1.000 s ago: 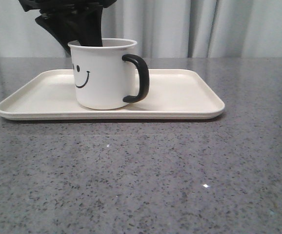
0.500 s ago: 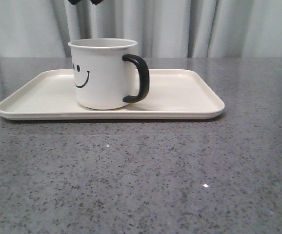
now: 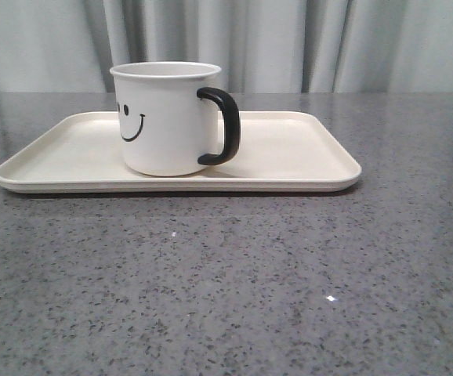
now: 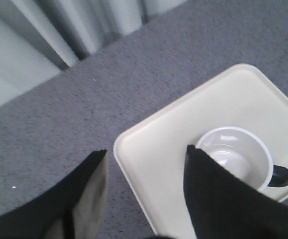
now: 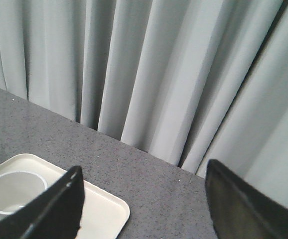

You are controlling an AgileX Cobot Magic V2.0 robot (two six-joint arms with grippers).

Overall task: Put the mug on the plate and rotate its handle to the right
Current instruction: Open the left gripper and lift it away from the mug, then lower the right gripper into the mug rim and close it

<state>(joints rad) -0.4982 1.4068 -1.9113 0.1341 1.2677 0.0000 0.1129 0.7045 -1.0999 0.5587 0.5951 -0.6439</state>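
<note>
**Mug upright on the plate, both grippers spread and empty**

The left gripper (image 4: 144, 194) has its jaws spread wide apart with nothing between them; through the gap show only the speckled grey table (image 4: 59, 129) and a corner of the plate (image 4: 149, 164). It touches nothing and is raised above the scene. In the left wrist view the mug (image 4: 236, 157) sits just beyond one dark finger (image 4: 218, 199), which covers part of its rim, so the mug is beside the gap rather than inside it.

The right gripper (image 5: 144, 199) is likewise wide apart and holds nothing, pointing toward the grey curtain (image 5: 159, 74), with the mug and plate off to one side of it.

From the front, the mug stands upright on the plate, left of the plate's middle. Its smiley face (image 3: 131, 124) is turned partly leftward and the handle (image 3: 222, 125) sticks out to the right. Neither gripper appears in that view.
</note>
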